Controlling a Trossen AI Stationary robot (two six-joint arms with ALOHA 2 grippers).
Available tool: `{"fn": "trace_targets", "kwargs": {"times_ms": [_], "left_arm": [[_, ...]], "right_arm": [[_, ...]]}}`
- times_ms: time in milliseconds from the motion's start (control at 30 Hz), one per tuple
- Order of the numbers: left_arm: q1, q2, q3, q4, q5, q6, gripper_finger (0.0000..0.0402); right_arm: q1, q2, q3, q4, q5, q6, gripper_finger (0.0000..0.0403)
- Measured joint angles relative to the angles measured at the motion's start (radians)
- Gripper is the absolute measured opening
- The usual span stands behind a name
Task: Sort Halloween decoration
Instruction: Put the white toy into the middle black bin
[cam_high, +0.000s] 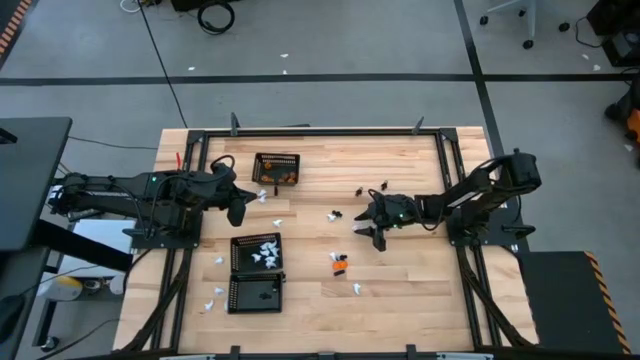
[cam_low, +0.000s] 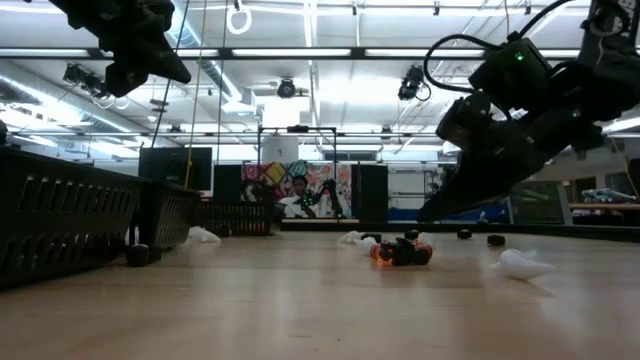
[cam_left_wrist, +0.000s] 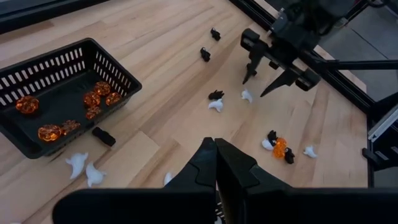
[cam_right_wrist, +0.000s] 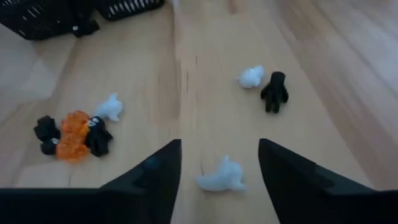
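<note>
Two fingers of right gripper (cam_right_wrist: 219, 163) wide over white piece (cam_right_wrist: 221, 176), seen from wrist and high view; left gripper (cam_left_wrist: 216, 163) fingers pressed together.

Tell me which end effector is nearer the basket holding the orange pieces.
Left. The left end effector sits just beside the basket; the right end effector is farther off, past scattered pieces.

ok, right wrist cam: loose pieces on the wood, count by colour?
white pieces: 3
black pieces: 3
orange pieces: 2
total: 8
The dark bit beside the baskets is too unclear, so it is not counted.
</note>
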Motion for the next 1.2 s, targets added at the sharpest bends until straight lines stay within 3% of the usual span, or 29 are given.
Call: {"fn": "trace_targets", "kwargs": {"times_ms": [167,467,600,833,1000,1200], "left_arm": [[0.0,0.0,0.0,-0.001,0.0,0.0,0.0009],[0.0,0.0,0.0,-0.001,-0.003,0.025,0.0009],[0.0,0.0,0.0,0.0,-0.004,0.025,0.0009],[0.0,0.0,0.0,0.0,-0.007,0.02,0.0009],[0.0,0.0,0.0,0.009,-0.007,0.015,0.0009],[0.0,0.0,0.0,0.007,-0.007,0.007,0.0009]], "right_arm": [[0.011,0.0,-0.037,0.001,0.07,-0.026,0.0236],[0.035,0.011,-0.08,0.074,0.076,-0.008,0.0234],[0.057,0.103,-0.081,0.148,0.078,0.042,0.0234],[0.094,0.309,-0.071,0.454,0.11,0.103,0.0233],[0.119,0.406,-0.028,0.515,0.143,0.099,0.0224],[0.131,0.42,-0.024,0.517,0.193,0.105,0.0174]]}}
